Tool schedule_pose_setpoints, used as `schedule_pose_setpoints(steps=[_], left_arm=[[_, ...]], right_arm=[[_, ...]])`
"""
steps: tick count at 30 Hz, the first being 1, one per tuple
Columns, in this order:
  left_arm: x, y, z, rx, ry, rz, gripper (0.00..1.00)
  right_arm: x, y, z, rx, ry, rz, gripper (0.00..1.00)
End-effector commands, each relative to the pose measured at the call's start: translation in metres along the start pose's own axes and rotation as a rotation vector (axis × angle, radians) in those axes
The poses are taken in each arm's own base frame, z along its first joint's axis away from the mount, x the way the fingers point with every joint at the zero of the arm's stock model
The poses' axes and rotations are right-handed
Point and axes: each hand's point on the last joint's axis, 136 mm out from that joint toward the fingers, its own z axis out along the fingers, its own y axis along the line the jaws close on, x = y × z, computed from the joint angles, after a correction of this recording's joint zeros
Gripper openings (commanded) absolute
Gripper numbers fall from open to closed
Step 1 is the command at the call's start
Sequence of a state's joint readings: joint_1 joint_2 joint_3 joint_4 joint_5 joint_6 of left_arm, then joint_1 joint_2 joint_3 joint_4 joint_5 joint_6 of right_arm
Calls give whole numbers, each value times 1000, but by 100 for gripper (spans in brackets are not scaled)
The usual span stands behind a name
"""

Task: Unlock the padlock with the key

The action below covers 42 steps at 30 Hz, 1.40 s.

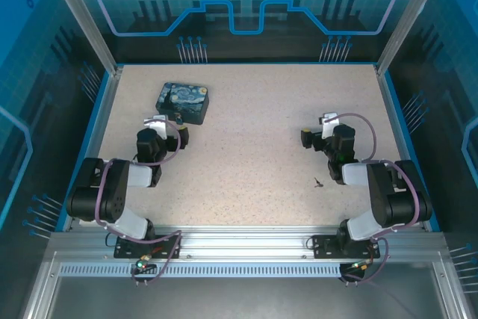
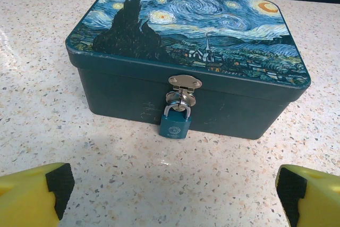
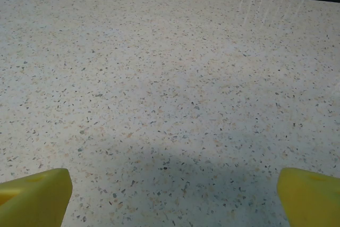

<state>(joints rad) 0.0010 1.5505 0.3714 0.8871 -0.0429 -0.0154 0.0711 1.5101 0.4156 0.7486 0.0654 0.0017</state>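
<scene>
your left gripper (image 2: 172,192) is released: yellow fingers (image 2: 32,198) with black pads sit far apart in the two bottom corners of the left wrist view, with bare speckled table (image 2: 42,104) between them. straight ahead, mid frame, the small teal padlock (image 2: 175,126) hangs from a silver hasp (image 2: 185,82) on the front wall of the swirl-painted box (image 2: 186,25). its shackle runs through the hasp and the lid is down. the padlock is apart from your fingers, above the gap between them. in the top view the box sits in the upper left of the table, tilted, with the left gripper just below it and facing it.

your right gripper (image 3: 172,195) is released too: yellow fingers (image 3: 32,195) in the bottom corners of the right wrist view, only table under them, nothing held. in the top view it sits right of centre.

the key (image 1: 317,182) is a tiny dark sliver lying on the table in the lower right of the top view, below the right gripper and just beside the right arm, well apart from the box and padlock. it's too small to tell which way it points.
</scene>
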Motion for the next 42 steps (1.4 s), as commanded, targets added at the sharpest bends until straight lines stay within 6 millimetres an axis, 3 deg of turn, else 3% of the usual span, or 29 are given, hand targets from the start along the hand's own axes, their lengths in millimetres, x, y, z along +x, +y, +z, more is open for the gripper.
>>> schedule_pose_setpoints(steps=[1,22,25,28,33,35,42], left_arm=[[-11,-4,2,27,-25,22,99],[-11,-1,3,23,-20,4,99],[-11,-1,2,25,-25,3,99],[-21,5,-4,-15,-50,-11,99],[-34,11,-10,-61,-25,-23,99],[-40,10,-13,-64,-21,-24,99],[-80,17,-26,-114,-80,-137,99]], right_arm=[[-10,-3,1,-4,-24,-7,100],[-11,-4,1,-7,-26,-5,100],[-25,-12,-6,71,-2,-3,100],[-50,-17,-23,112,22,39,100],[-80,-19,-53,105,63,319,100],[-78,-23,-61,119,139,443,100],[-66,-8,-71,59,282,493,100]])
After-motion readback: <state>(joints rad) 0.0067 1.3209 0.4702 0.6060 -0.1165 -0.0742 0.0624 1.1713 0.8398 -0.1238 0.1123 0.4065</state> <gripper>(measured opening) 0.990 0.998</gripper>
